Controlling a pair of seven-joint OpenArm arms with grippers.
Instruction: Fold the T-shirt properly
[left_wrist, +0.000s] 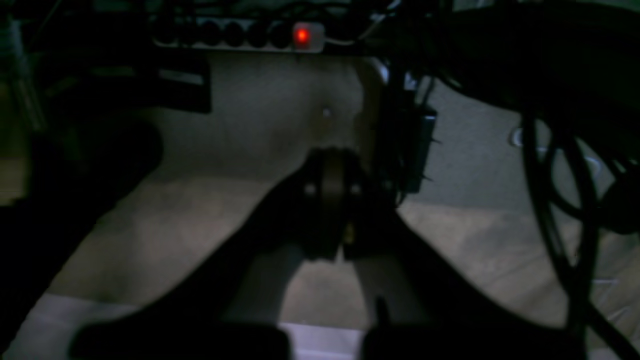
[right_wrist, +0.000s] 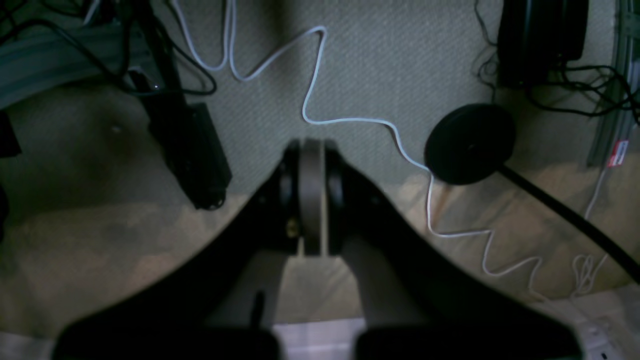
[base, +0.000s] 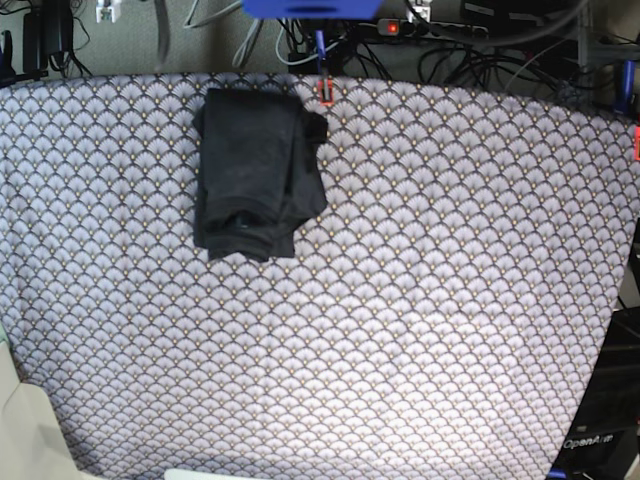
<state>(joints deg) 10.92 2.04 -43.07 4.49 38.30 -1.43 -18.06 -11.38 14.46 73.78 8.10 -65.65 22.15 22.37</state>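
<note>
The black T-shirt (base: 255, 170) lies folded into a rough rectangle on the fan-patterned tablecloth (base: 420, 300), near the far edge, left of the middle. Its lower end is a bit bunched and a flap sticks out on its right side. Only the tips of both arms show at the top edge of the base view. In the left wrist view, my left gripper (left_wrist: 332, 170) is shut with nothing in it, over dim floor. In the right wrist view, my right gripper (right_wrist: 311, 165) is likewise shut and empty, above carpet. The shirt is in neither wrist view.
A power strip (left_wrist: 300, 36) with a red light lies on the floor. A white cable (right_wrist: 350, 120), a round black stand base (right_wrist: 470, 142) and dark cables are under the right wrist. An orange clip (base: 325, 92) holds the cloth's far edge.
</note>
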